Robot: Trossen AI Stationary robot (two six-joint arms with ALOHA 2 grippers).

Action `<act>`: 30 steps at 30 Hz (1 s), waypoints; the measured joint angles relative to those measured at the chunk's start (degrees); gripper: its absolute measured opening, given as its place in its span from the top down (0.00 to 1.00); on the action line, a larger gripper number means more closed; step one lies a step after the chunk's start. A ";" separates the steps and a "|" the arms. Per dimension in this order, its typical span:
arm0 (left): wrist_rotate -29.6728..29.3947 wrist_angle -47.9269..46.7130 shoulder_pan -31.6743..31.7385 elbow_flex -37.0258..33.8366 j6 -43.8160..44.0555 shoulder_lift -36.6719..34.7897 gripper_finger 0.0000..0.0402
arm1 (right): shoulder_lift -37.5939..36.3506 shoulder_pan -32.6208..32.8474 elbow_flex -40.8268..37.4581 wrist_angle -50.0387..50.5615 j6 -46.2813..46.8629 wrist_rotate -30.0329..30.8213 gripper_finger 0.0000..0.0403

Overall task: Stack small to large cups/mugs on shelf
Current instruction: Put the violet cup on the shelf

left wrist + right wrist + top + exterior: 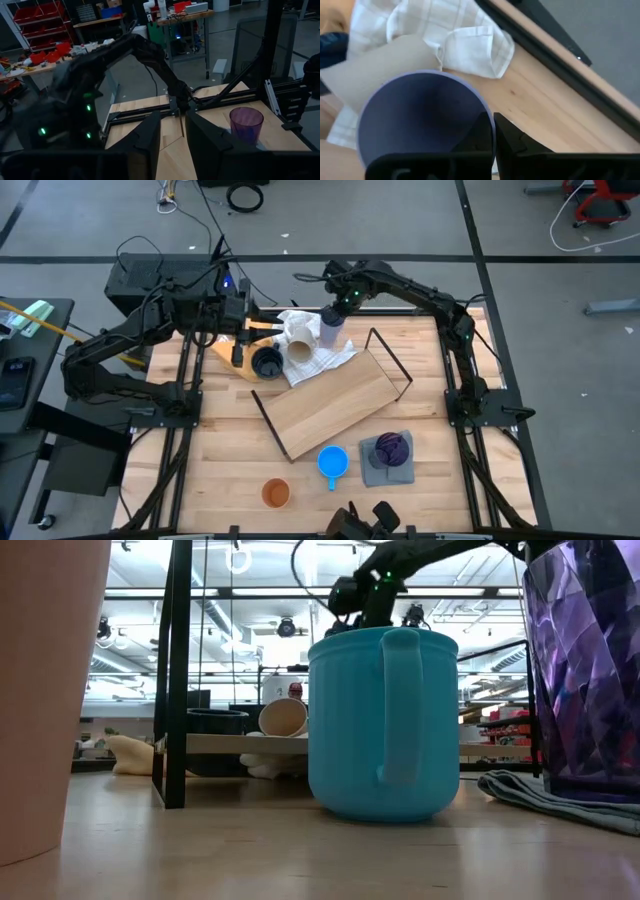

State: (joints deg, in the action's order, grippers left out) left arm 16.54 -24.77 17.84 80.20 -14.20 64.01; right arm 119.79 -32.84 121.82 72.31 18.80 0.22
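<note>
1. A slatted wooden table [230,450] is standing in a workshop with a grey floor.
2. The right gripper [493,131] is pinching the rim of the lavender cup [332,330] at the far side, beside the white cloth [325,358].
3. The left gripper [172,137], fingers narrowly apart and empty, is hovering near the dark navy mug [266,363].
4. The beige cup [299,332] is lying on the cloth.
5. The shelf [330,402] is sitting mid-table; the blue mug [333,463], orange cup [275,493] and purple cup [392,447] are standing near.
</note>
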 joint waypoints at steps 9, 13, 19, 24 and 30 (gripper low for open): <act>-0.01 0.11 -0.01 0.00 -0.07 0.00 0.75 | -0.21 0.60 13.35 14.35 -2.52 0.72 0.99; -0.01 0.12 0.00 0.00 -0.11 0.00 0.76 | -2.63 3.67 11.92 17.03 -1.35 0.12 0.99; -0.01 0.23 0.01 0.00 -0.11 0.00 0.76 | -3.56 9.84 11.82 17.36 -0.36 0.04 0.99; -0.01 0.79 0.01 0.00 -0.09 0.00 0.75 | -3.61 12.75 11.78 17.73 0.74 1.69 0.99; -0.01 0.77 0.00 0.00 0.04 0.00 0.76 | -3.61 13.06 9.68 17.72 2.26 3.97 0.99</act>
State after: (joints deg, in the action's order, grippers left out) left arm 16.53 -24.00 17.83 80.20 -14.15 64.00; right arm 116.18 -19.78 131.51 90.03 21.06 4.19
